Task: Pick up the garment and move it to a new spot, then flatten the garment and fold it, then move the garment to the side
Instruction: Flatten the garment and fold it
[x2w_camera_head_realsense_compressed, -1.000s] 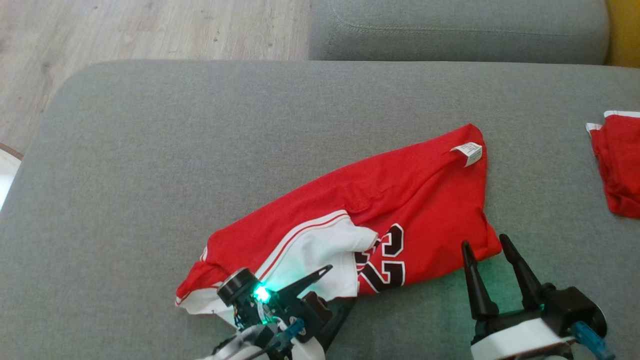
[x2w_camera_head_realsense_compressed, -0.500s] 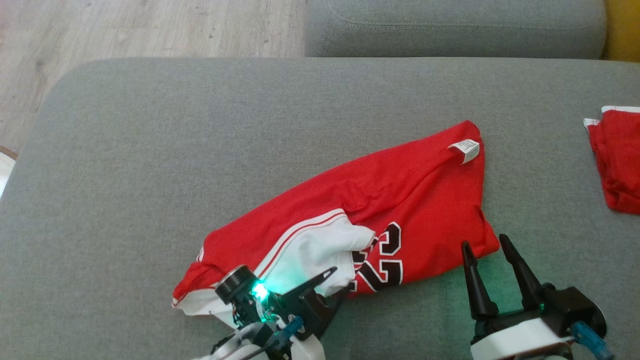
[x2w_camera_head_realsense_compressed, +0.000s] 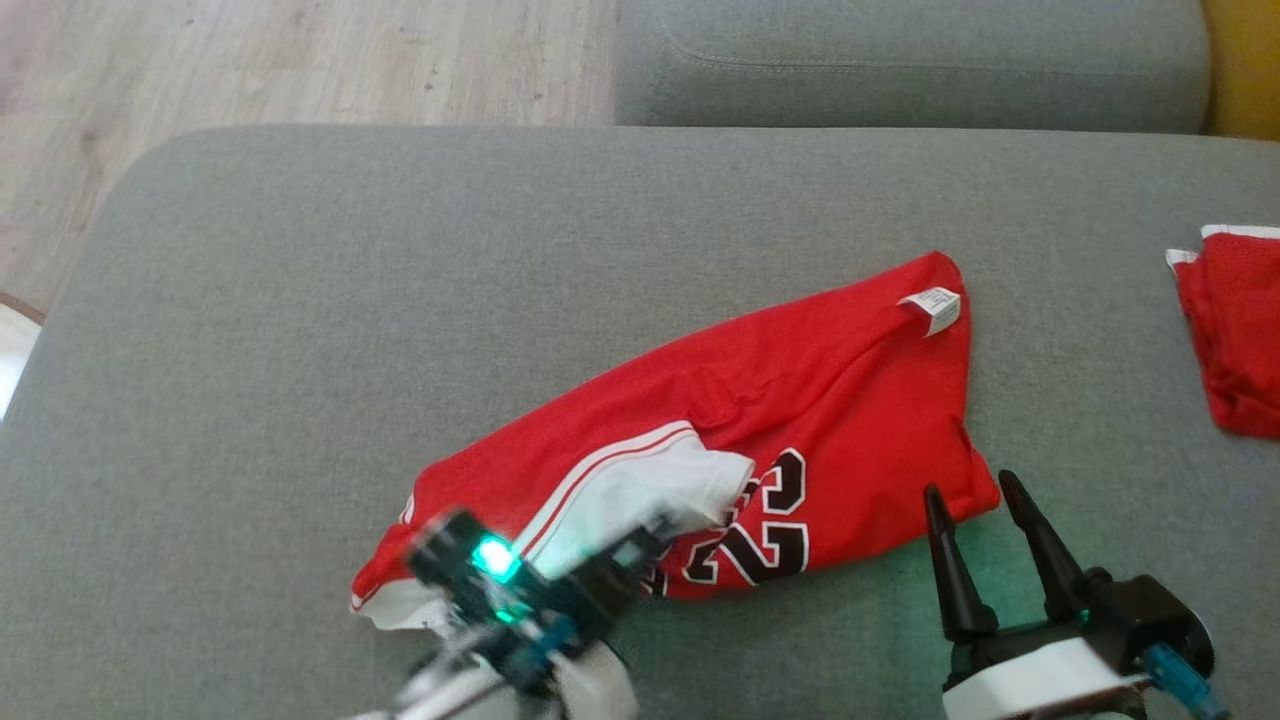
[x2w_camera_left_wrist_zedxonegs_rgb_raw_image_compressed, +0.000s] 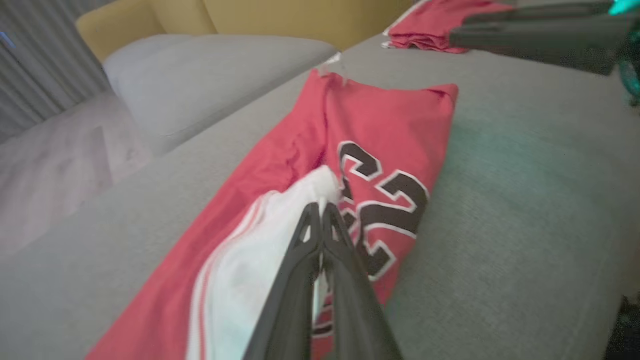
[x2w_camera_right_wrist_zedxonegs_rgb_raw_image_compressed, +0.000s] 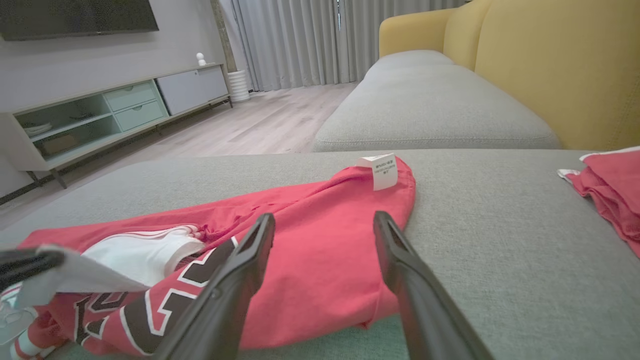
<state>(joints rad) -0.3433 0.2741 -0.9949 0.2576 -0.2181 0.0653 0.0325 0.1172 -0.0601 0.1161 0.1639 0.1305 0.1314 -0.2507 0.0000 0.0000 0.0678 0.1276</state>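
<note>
Place: the garment (x2w_camera_head_realsense_compressed: 800, 400) lies on a grey cushion (x2w_camera_head_realsense_compressed: 300, 300), near its front edge and right of the middle.
Long axis: in the head view it slants from lower left to upper right. A white tag (x2w_camera_head_realsense_compressed: 932, 310) sits at the upper-right end, and the white-trimmed end is at lower left.
Left: the left hand (x2w_camera_left_wrist_zedxonegs_rgb_raw_image_compressed: 320, 210) has its fingers pressed together, pinching the white fold (x2w_camera_left_wrist_zedxonegs_rgb_raw_image_compressed: 260, 260) of the garment beside the black digits (x2w_camera_head_realsense_compressed: 760, 530).
Right: the right hand (x2w_camera_head_realsense_compressed: 968, 483) is spread wide and holds nothing, with its tips by the garment's near right corner.
Hard to see: in the head view the left hand is blurred and covers part of the garment's lower-left end. The digits lie partly under the fold and cannot be read for sure.
Cut off: a second red cloth (x2w_camera_head_realsense_compressed: 1230, 330) is cut by the right edge of the head view, well apart from the garment.
</note>
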